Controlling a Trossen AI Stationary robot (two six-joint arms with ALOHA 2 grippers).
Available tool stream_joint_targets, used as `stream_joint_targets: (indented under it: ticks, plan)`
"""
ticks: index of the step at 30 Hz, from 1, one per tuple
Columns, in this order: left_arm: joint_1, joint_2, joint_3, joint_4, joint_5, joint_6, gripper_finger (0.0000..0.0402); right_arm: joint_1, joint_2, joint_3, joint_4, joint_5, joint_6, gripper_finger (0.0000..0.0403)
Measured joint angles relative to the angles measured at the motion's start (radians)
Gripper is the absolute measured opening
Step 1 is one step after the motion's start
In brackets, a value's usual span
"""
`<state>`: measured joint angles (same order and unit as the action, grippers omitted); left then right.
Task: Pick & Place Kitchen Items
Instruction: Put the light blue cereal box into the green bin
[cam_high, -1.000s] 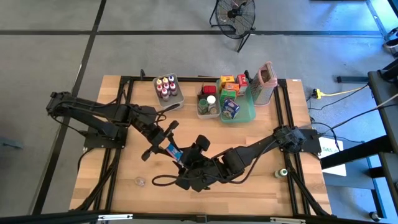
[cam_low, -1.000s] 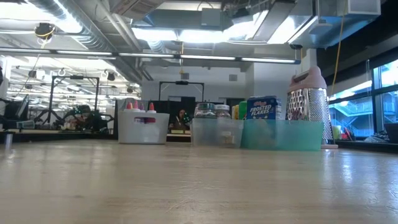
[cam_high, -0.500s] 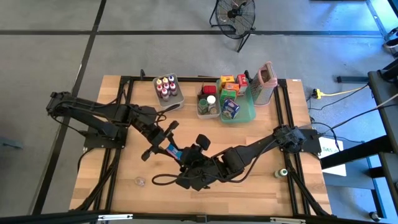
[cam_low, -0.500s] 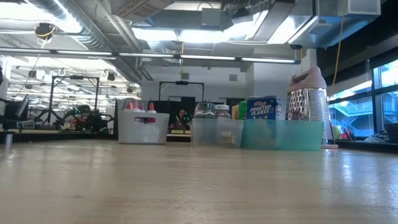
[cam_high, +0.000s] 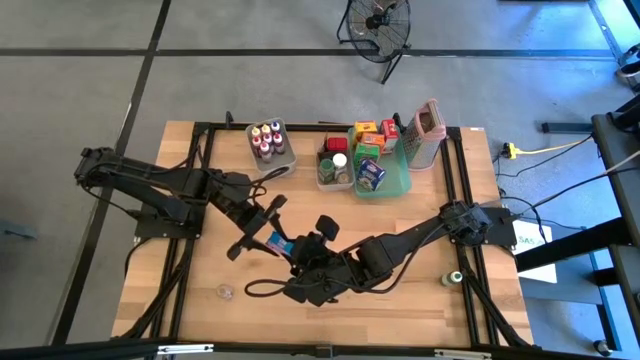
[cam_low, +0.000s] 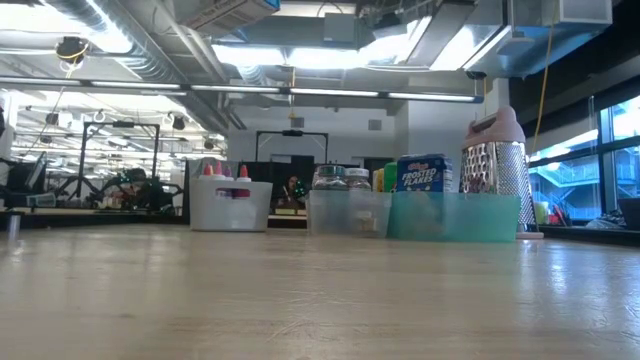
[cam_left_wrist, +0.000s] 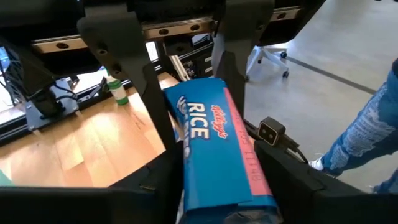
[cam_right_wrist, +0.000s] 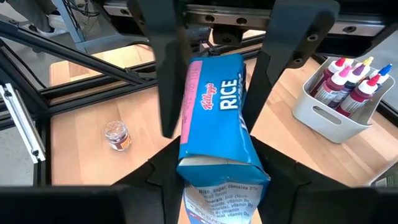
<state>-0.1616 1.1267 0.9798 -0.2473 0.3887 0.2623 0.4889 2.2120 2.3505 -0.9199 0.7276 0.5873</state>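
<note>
A small blue cereal box (cam_high: 279, 241) with a pink side, marked "RICE", is held above the middle of the wooden table (cam_high: 420, 250) between both arms. The right gripper (cam_high: 308, 250) grasps it: in the right wrist view its two dark fingers (cam_right_wrist: 163, 163) press against the sides of the box (cam_right_wrist: 219, 118). The left gripper (cam_high: 262, 225) is at the box's other end; in the left wrist view its fingers (cam_left_wrist: 142, 81) stand on either side of the box (cam_left_wrist: 217, 143), but I cannot tell whether they still clamp it or have let go. At the far edge of the table sit a white bin of little bottles (cam_high: 268, 140) with red and yellow caps, a clear bin of jars (cam_high: 335, 165), and a teal tray (cam_high: 398, 183) holding small boxes (cam_high: 373, 130) and a blue Frosted Flakes box. A grater with a pink rim (cam_high: 426, 130) stands just beside the tray. A small jar (cam_high: 225, 292) lies alone near the front left of the table, and a green-capped bottle (cam_high: 454, 277) stands near the right edge.
</note>
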Motion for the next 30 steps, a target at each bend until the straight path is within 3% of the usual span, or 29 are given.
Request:
stream_joint_targets:
  ticks: [9, 22, 30]
  plan:
    - [0.0, 0.0, 0.0, -0.003, -0.013, 0.039, 0.025, 0.019, -0.003, 0.0, -0.041, 0.01, 0.06, 0.0153]
    - [0.034, -0.037, 0.005, -0.047, -0.103, 0.108, 0.0263, 0.101, -0.019, 0.0, -0.208, 0.014, 0.283, 0.0153]
    - [0.103, -0.109, 0.003, -0.118, -0.095, 0.099, 0.0263, 0.157, -0.082, 0.0, -0.57, 0.025, 0.606, 0.0153]
